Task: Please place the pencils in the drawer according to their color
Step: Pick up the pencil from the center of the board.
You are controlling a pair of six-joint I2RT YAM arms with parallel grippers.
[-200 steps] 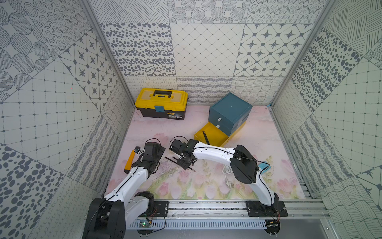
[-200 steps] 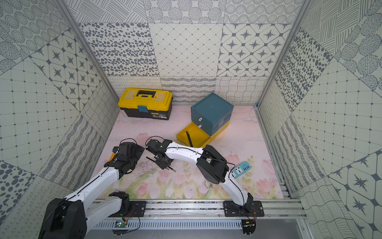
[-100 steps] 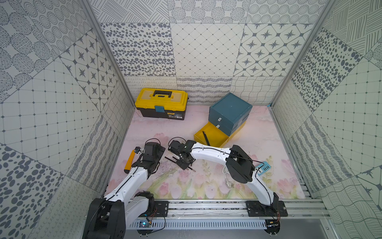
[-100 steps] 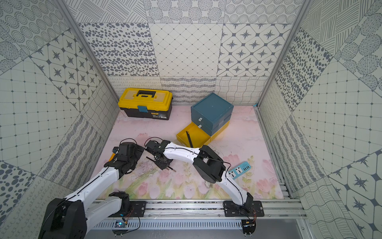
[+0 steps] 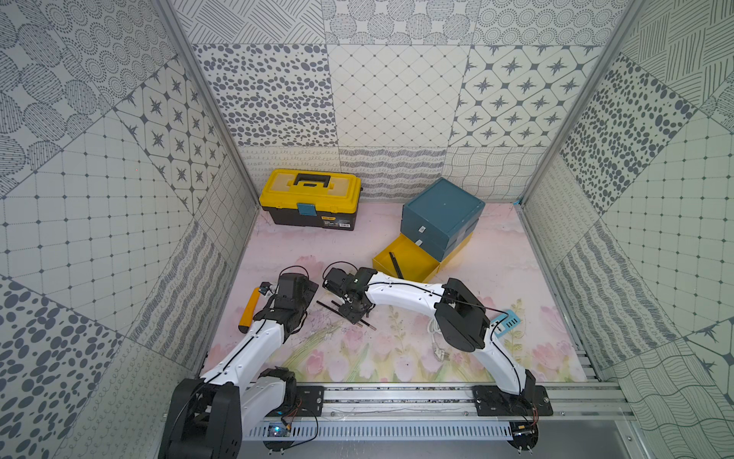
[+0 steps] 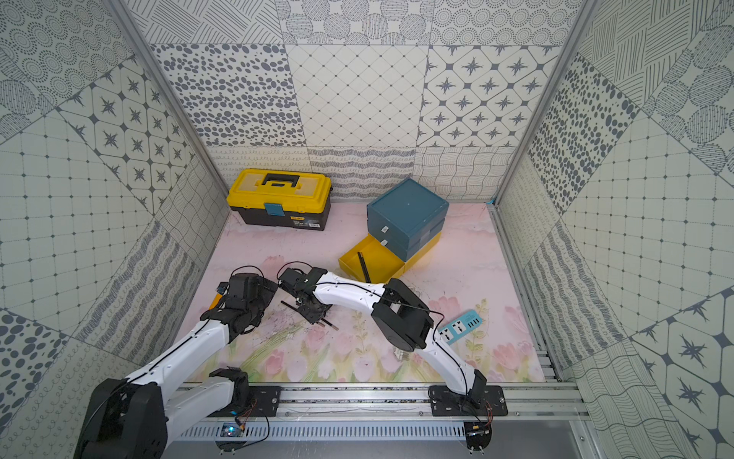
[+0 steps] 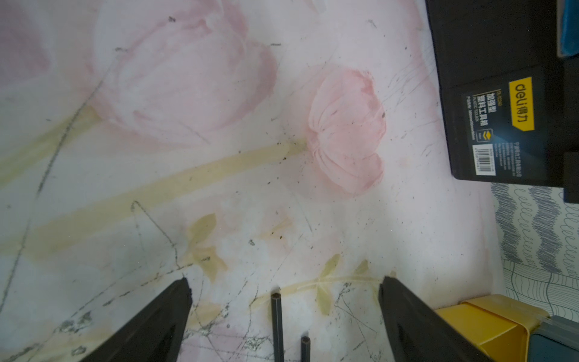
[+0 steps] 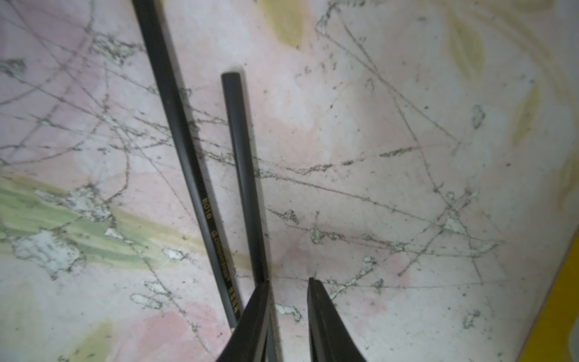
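Lingering right claw [image 8: 288, 280] over black pencils [image 8: 183, 141]

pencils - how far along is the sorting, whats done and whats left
Done: two black pencils lie in the open yellow drawer. In hand: nothing gripped yet; the right gripper sits narrowly open beside two black pencils on the mat, the left gripper wide open near them. Left: those two; both teal drawers are shut.

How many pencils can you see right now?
4. Two pencils lie in the open yellow drawer; two black pencils lie close together on the mat by the right gripper. Others may be hidden.
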